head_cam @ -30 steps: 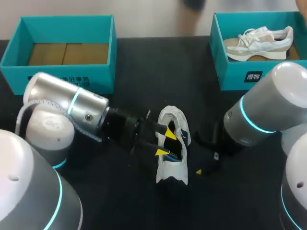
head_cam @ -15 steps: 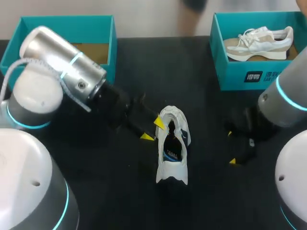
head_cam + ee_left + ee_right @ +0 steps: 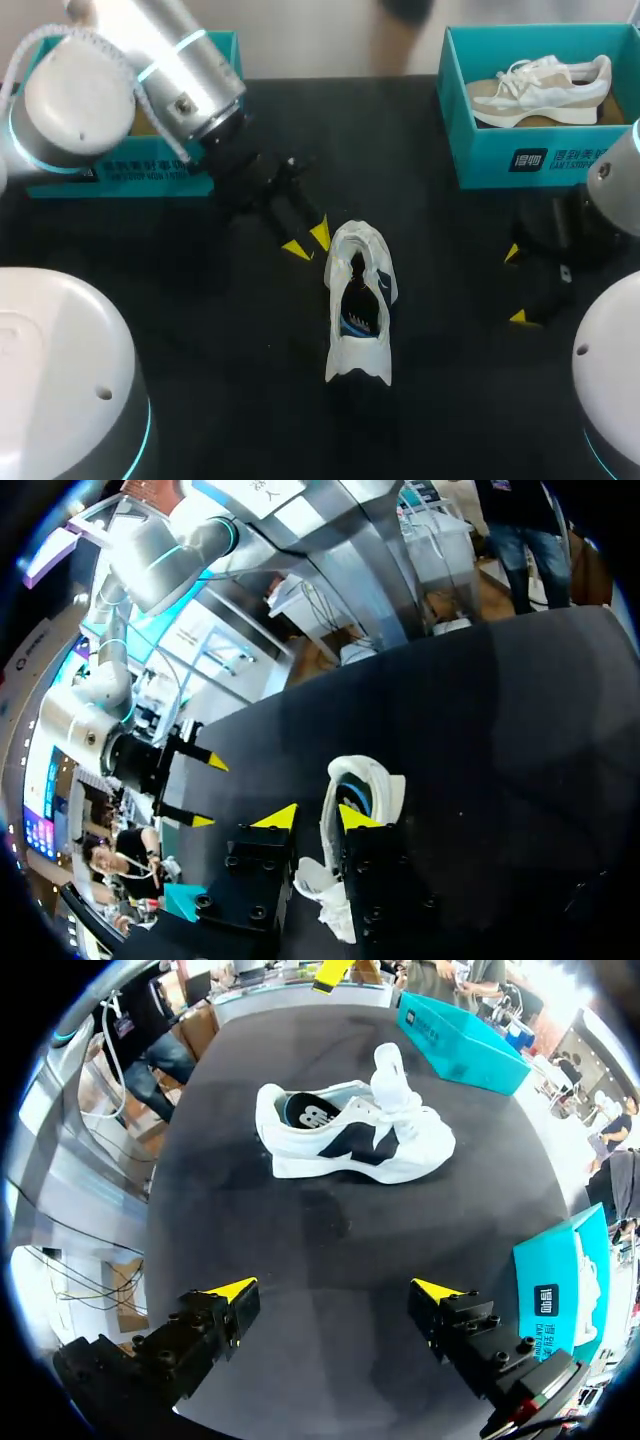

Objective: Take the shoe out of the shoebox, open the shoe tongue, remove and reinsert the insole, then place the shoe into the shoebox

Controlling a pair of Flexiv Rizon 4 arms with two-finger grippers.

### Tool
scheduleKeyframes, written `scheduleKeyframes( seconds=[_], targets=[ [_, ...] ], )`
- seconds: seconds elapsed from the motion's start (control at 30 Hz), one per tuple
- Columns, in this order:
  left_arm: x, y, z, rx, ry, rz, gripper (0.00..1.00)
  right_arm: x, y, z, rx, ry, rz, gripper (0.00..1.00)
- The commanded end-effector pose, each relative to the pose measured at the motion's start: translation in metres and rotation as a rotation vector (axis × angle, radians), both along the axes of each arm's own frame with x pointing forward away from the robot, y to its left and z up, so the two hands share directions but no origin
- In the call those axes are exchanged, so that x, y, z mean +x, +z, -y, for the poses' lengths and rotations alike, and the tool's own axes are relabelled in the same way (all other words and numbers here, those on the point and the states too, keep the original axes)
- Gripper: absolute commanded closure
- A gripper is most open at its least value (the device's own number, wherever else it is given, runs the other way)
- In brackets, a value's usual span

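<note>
On the black table (image 3: 450, 400) sits a white shoe (image 3: 358, 300), upright.

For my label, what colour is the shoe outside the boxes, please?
The shoe is white with a dark side panel; clearest in right wrist view.

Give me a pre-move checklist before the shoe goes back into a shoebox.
1. Left gripper open, holding nothing: ok.
2. Right gripper open, holding nothing: ok.
3. Shoe upright on its sole: ok.
4. Insole seated inside the shoe: ok.
5. Left shoebox empty: cannot tell, the left arm hides its inside.
6. Right shoebox free: not ok, a second shoe lies in it.
</note>
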State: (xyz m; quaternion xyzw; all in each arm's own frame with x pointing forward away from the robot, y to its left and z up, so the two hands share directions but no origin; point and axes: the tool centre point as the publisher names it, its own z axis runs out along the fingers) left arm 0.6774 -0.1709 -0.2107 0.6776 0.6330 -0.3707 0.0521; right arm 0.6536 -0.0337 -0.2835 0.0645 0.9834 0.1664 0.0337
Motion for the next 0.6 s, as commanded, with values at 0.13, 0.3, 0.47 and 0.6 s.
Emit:
scheduleKeyframes(
  seconds=[0.13, 0.3, 0.47, 0.6],
  targets=[
    [0.0046, 0.0067, -0.002, 0.5, -0.237, 0.095, 1.0, -0.0046, 0.0063, 0.0026, -0.001, 0.0, 0.003, 0.0],
    [0.0046, 0.0067, -0.002, 0.5, -0.237, 0.095, 1.0, -0.0046, 0.0063, 0.0026, -0.001, 0.0, 0.003, 0.0],
    [0.0046, 0.0067, -0.002, 0.5, -0.237, 0.095, 1.0, -0.0046, 0.0063, 0.0026, -0.001, 0.0, 0.003, 0.0],
    [0.0064, 0.0034, 0.0022, 0.528, -0.25, 0.127, 1.0, -0.0046, 0.0063, 0.0026, -0.001, 0.0, 0.003, 0.0]
  ],
)
